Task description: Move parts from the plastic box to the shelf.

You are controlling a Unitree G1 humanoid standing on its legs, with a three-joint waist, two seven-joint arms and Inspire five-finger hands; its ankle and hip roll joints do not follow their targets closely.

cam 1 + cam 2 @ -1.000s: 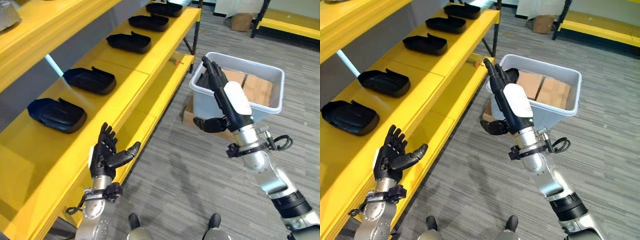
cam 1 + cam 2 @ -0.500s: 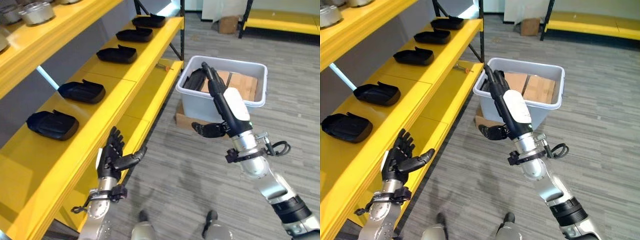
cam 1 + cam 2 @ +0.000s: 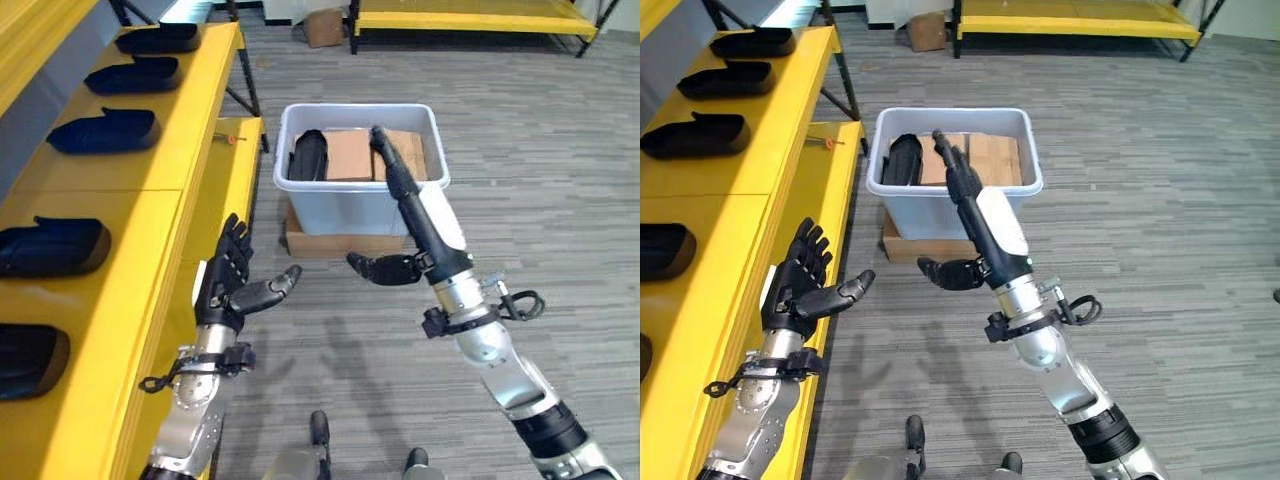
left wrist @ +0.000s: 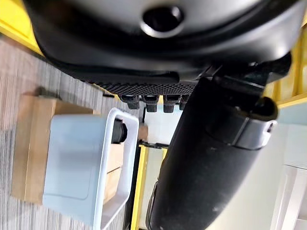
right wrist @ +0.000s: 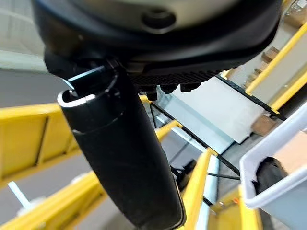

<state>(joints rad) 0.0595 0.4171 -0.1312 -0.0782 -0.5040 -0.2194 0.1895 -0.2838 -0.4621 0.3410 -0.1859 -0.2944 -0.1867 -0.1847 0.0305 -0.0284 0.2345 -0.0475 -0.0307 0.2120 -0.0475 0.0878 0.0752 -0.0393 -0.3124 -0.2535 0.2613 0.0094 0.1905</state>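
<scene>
A black moulded part [image 3: 307, 158] lies in the left end of the white plastic box [image 3: 352, 208] on the grey plank floor [image 3: 560, 180], beside brown cardboard [image 3: 350, 155]. The right hand [image 3: 420, 215], fingers straight and holding nothing, reaches over the box, apart from the part. The left hand [image 3: 232, 285], fingers spread, hangs beside the yellow shelf [image 3: 120, 230], whose top carries 5 matt black parts [image 3: 105, 131].

The box [image 3: 358, 205] is smooth pale plastic. Matt black parts [image 3: 104, 131] rest on glossy yellow-painted shelf [image 3: 120, 200]; floor [image 3: 560, 180] looks ribbed carpet
</scene>
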